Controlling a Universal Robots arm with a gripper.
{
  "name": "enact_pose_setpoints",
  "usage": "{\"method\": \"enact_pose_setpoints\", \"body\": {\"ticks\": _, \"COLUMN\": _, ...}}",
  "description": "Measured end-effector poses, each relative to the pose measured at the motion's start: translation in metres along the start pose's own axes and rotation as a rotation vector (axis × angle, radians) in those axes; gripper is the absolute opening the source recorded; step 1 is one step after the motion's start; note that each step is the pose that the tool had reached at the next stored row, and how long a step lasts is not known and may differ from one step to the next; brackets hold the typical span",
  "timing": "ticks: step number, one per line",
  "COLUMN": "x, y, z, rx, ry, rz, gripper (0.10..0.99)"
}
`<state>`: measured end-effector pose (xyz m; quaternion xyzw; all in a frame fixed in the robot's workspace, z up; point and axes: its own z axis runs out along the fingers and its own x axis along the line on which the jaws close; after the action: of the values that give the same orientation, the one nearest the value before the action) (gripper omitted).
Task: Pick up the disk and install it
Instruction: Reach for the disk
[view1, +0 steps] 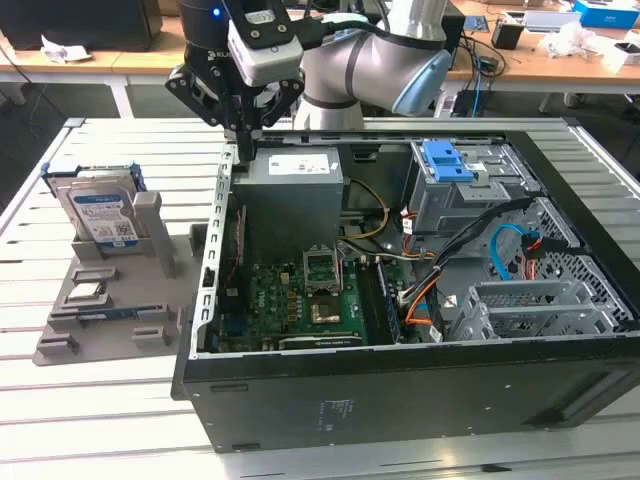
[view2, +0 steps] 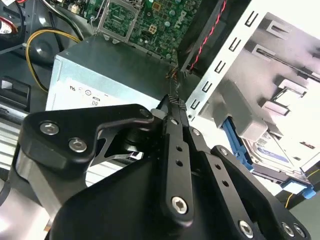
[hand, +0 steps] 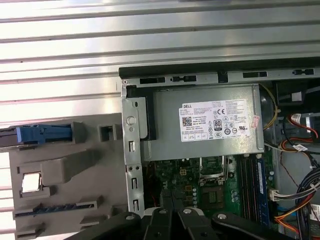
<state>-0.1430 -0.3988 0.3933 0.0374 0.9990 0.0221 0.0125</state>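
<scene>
Now, gripper (view1: 245, 148): hovering over the corner of the computer case (view1: 400, 390) at the exterior view's left, just above the grey power supply box (view1: 290, 190)
Fingers (view2: 172, 150): pressing together to a narrow tip in the second wrist view, gripping nothing
Disk (view1: 100, 215): standing upright on its edge in the grey holder (view1: 110, 320), outside the case toward the exterior view's left, well apart from the gripper, its label facing the exterior camera
Case: lying open on its side on the slatted table (view1: 100, 430), the green circuit board (view1: 300, 300) showing inside below the power supply box
</scene>
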Motion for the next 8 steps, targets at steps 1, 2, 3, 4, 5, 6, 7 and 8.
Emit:
{"method": "enact_pose_setpoints", "body": {"ticks": 1, "x": 0.0020, "y": -0.0001, "z": -0.0001, "rx": 0.000, "ry": 0.0000, "rz": 0.000, "gripper": 0.106}}
{"method": "enact_pose_setpoints", "body": {"ticks": 2, "x": 0.0032, "y": -0.0002, "z": -0.0001, "rx": 0.000, "ry": -0.0001, "rz": 0.000, "gripper": 0.106}}
{"method": "enact_pose_setpoints", "body": {"ticks": 3, "x": 0.0048, "y": -0.0004, "z": -0.0001, "rx": 0.000, "ry": 0.0000, "rz": 0.000, "gripper": 0.106}}
{"method": "enact_pose_setpoints", "body": {"ticks": 4, "x": 0.0060, "y": -0.0005, "z": -0.0001, "rx": 0.000, "ry": 0.0000, "rz": 0.000, "gripper": 0.106}}
{"method": "enact_pose_setpoints", "body": {"ticks": 5, "x": 0.0075, "y": -0.0006, "z": -0.0002, "rx": 0.000, "ry": 0.0000, "rz": 0.000, "gripper": 0.106}}
{"method": "enact_pose_setpoints", "body": {"ticks": 6, "x": 0.0087, "y": -0.0006, "z": -0.0003, "rx": 0.000, "ry": 0.0001, "rz": 0.000, "gripper": 0.106}}
{"method": "enact_pose_setpoints", "body": {"ticks": 7, "x": 0.0103, "y": -0.0008, "z": -0.0003, "rx": 0.000, "ry": 0.0000, "rz": 0.000, "gripper": 0.106}}
{"method": "enact_pose_setpoints", "body": {"ticks": 8, "x": 0.0115, "y": -0.0009, "z": -0.0003, "rx": 0.000, "ry": 0.0000, "rz": 0.000, "gripper": 0.106}}
